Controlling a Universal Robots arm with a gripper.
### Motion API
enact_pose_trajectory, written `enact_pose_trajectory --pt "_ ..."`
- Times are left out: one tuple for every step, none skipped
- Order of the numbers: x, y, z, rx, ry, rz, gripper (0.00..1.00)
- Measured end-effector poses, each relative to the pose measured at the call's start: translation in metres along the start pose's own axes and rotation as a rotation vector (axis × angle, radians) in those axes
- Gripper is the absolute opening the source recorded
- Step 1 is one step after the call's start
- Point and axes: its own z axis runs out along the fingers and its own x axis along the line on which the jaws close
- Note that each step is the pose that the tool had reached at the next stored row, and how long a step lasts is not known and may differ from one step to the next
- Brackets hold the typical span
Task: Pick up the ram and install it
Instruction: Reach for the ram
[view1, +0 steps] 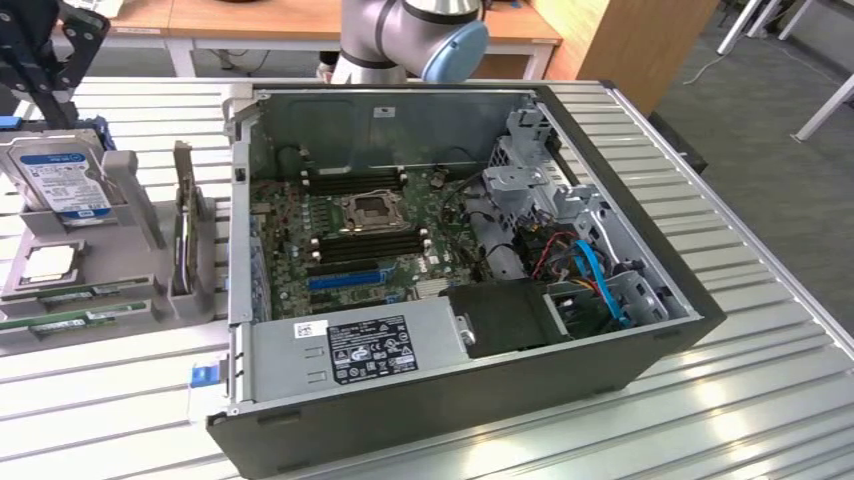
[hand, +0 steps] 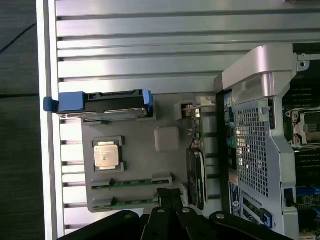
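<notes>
Lying open on the table (view1: 747, 400), the case (view1: 441, 430) shows its board, and the memory slots (view1: 367, 245) look empty. Just beside the case, on the exterior view's left, stands the tray (view1: 140, 200) of parts. The gripper (hand: 169, 194) hangs above that tray, its fingers pinched together with nothing between them. The ram (hand: 131, 183) and a second stick (hand: 125, 202) lie parallel in the tray's end grooves, past the CPU (hand: 106, 154). Their long axes run toward the case. The fingertips line up with the sticks' case-side ends, and I cannot tell which stick they are aimed at.
</notes>
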Motion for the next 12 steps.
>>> enact_pose_trajectory --pt "0.002 -0.0002 0.0000 0.0000 -0.0001 0.000 0.10" --pt "0.005 -0.0003 0.0000 -0.0001 0.0000 0.000 0.10" --pt "0.007 -0.0005 0.0000 0.0000 0.0000 0.000 0.10" --pt "0.009 -0.0006 0.0000 -0.0001 0.0000 0.000 0.10" --pt "0.011 -0.0007 -0.0001 0.0000 0.0000 0.000 0.10" --pt "0.014 -0.0008 0.0000 -0.0001 -0.0001 0.000 0.10" --pt "0.016 -0.0010 -0.0001 -0.0001 -0.0001 0.000 0.10" --pt "0.018 -0.0011 -0.0001 -0.0001 0.0000 0.000 0.10" --pt "0.019 -0.0012 0.0000 -0.0001 -0.0001 0.000 0.10" --pt "0.019 -0.0012 -0.0001 -0.0001 0.0000 0.000 0.10" --pt "0.019 -0.0012 -0.0001 -0.0001 0.0000 0.000 0.10" --pt "0.019 -0.0012 -0.0001 -0.0001 -0.0001 0.000 0.10"
